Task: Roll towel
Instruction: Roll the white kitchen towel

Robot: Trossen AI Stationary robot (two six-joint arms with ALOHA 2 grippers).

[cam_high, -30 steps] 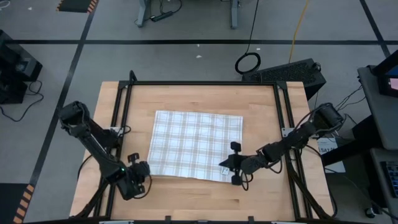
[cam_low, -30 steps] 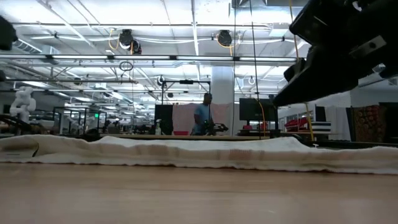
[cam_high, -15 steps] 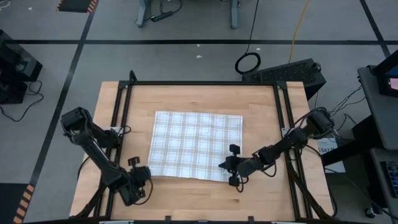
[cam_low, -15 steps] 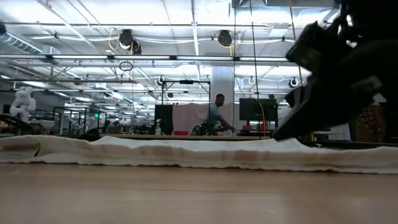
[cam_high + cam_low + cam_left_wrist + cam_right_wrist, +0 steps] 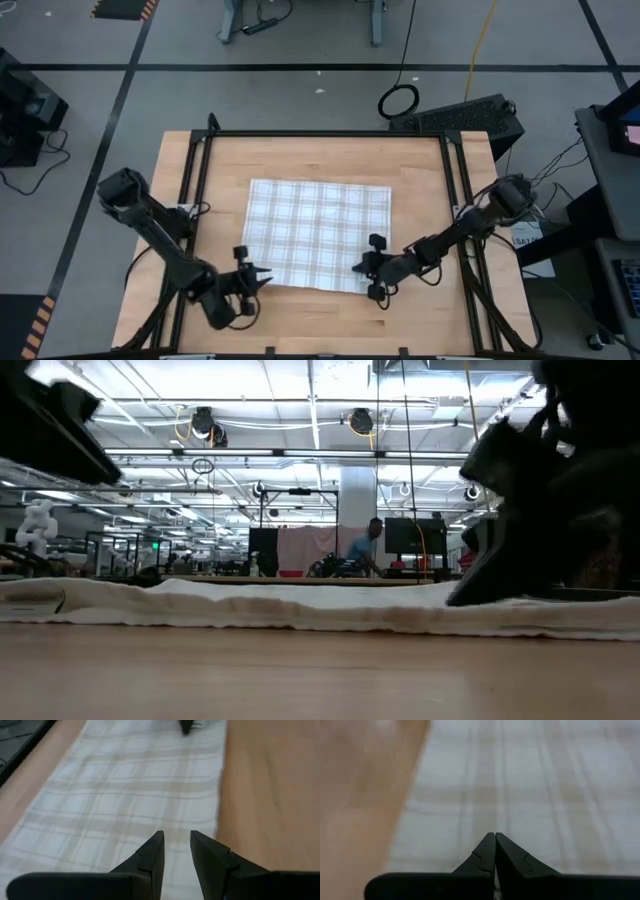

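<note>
The white towel (image 5: 315, 235) with its grey-tan plaid lies spread flat on the middle of the wooden table, and its near edge (image 5: 300, 608) shows in the low view. My left gripper (image 5: 264, 280) hovers just off the towel's near left corner and points across the cloth (image 5: 125, 785). It (image 5: 176, 836) is open, with a narrow empty gap between its fingers. My right gripper (image 5: 357, 268) is shut, with its tip (image 5: 495, 835) down at the towel's near right corner (image 5: 465, 598). My right gripper's shut fingertips meet the towel's top surface (image 5: 495, 826) close to its near right corner. They slant down from the table's right side. The cloth lies flat on the table there. I cannot tell whether any cloth is caught between the fingers.
Black frame rails (image 5: 200, 200) run along the table's left, right and far sides. Bare wood (image 5: 320, 320) lies between the towel and the near edge. In the low view a person (image 5: 365, 550) stands far off in the room behind.
My left gripper has swung toward the table's right, up to the towel's near left corner, and has turned until it points across the cloth. My right gripper has sunk onto the towel's near right corner and is still moving. The towel has stayed flat.
</note>
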